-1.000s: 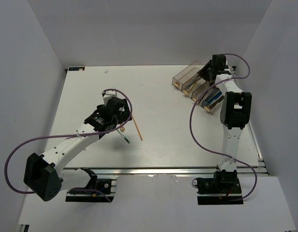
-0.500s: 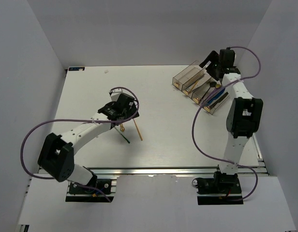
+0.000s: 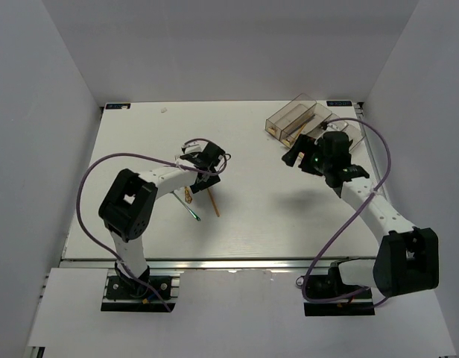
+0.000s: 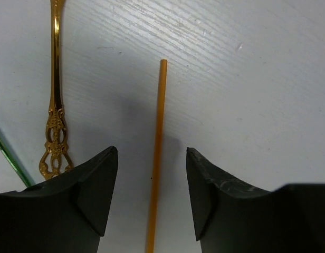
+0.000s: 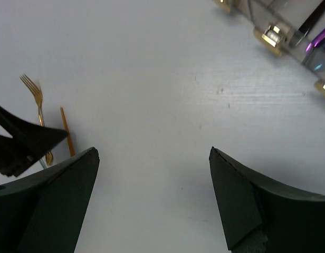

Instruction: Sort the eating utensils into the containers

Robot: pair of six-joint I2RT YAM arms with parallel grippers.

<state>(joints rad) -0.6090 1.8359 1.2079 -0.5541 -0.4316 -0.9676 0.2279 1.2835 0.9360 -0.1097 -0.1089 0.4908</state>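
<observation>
The danger is read at the left gripper point(image 4: 151, 153) first: the gold chopstick point(image 4: 160, 132) is seen lying flat on the table point(image 4: 247, 79), thin as a straw. If the fingers are brought together too high above it, nothing will be caught. If they are brought together unevenly, it may be rolled or flicked aside. A second risk is judged from the gold fork point(image 4: 56, 105), which lies just outside one finger, with a teal-handled utensil point(image 4: 7, 155) beyond it. Either could be nudged or pinched along (a double pick would spoil the sorting). A hold near one end could let the stick sag and snag on a bin wall. The left jaws are seen apart, straddling the chopstick, with no contact made and nothing held. The right gripper point(image 5: 152, 158) is spread wide and empty above bare table. The containers point(image 5: 273, 37) are left behind it, and the loose cutlery lies well ahead of it.
</observation>
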